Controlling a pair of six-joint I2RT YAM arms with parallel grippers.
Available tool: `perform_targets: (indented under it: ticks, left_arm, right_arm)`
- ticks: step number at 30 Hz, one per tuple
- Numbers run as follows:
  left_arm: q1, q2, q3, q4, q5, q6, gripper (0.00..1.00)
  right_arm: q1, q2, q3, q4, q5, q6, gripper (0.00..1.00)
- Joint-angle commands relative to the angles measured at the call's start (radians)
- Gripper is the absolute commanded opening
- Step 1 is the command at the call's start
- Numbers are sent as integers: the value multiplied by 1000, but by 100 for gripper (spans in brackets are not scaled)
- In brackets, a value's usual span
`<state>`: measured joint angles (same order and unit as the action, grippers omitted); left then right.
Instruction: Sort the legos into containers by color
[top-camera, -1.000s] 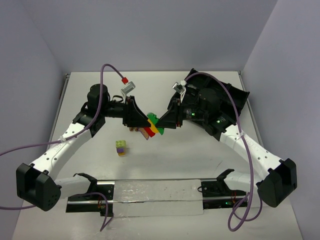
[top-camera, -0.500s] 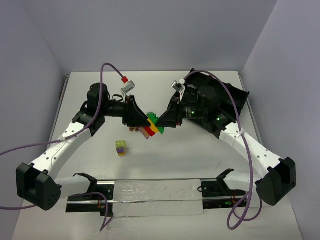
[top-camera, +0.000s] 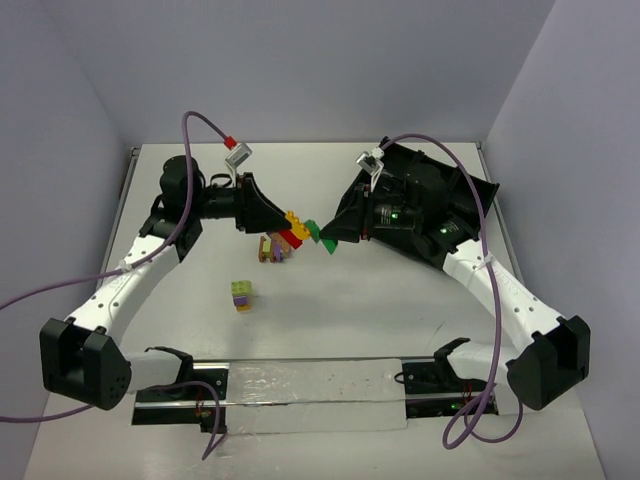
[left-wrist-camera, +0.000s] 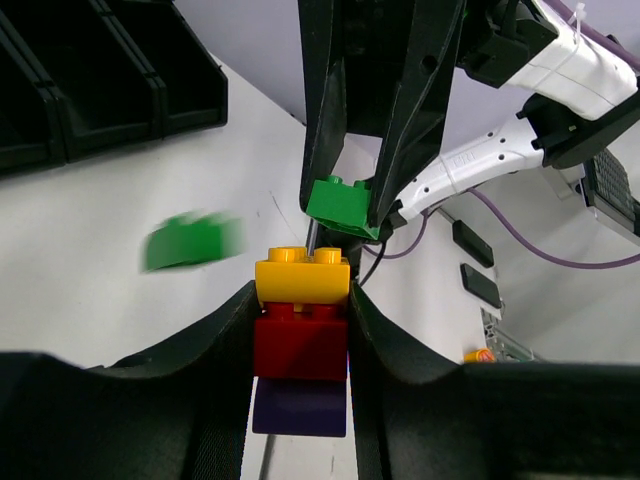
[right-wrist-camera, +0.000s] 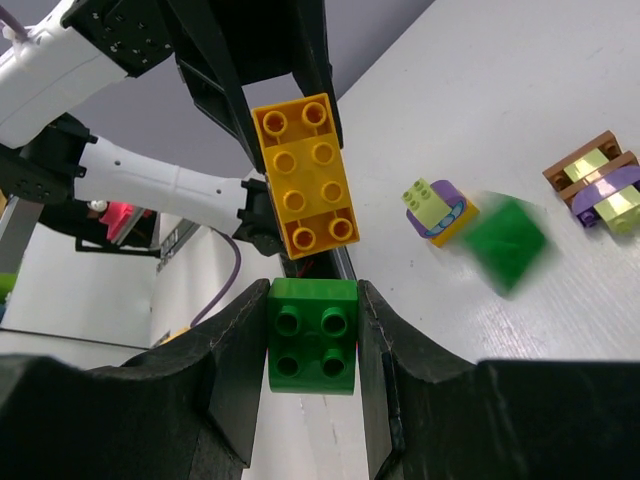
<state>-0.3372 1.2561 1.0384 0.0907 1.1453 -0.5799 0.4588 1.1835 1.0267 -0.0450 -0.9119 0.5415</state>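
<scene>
Mid-counter, both arms reach inward and meet nose to nose above the white counter

Left fingers: clenched on a three-brick stack, gripped by its sides. Top to bottom in the left wrist view: yellow brick, red brick, purple brick. The right wrist view shows the yellow brick's studded face, eight studs.

Right fingers: clenched on a single green brick, four studs facing the camera, one finger on each side. From the left wrist the same brick sits at the tip of the opposing fingers, just past the yellow one. The two are close, and a narrow gap shows between them in the right wrist view.

A second green brick is loose and smeared with blur in both wrist views, held by neither arm. From the right wrist it shows against the counter between the two clusters. I cannot tell whether it is resting or in the air.

On the counter:
- brown-purple cluster, with yellow-green layers, just below the held stack in the top view
- small cluster, yellow-green on purple on orange, nearer the arm bases and apart from the first

Black divided tray: far right of the counter, largely hidden behind the right arm. Its compartments also show at the upper left of the left wrist view
</scene>
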Motion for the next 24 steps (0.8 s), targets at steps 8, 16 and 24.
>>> perform_targets:
  ticks: [8,16,24]
  left_arm:
    - [1,129,109,-53,-30,53,0]
    - [20,277,174,-220,-274,25,0]
    - [18,342,263,-330,-534,16,0]
  right_arm:
    - [-25,91,64,-84,68,-37,0]
    - [-65,182,119,-321,502,-37,0]
    - [-185,172,187,-463,781,0,0]
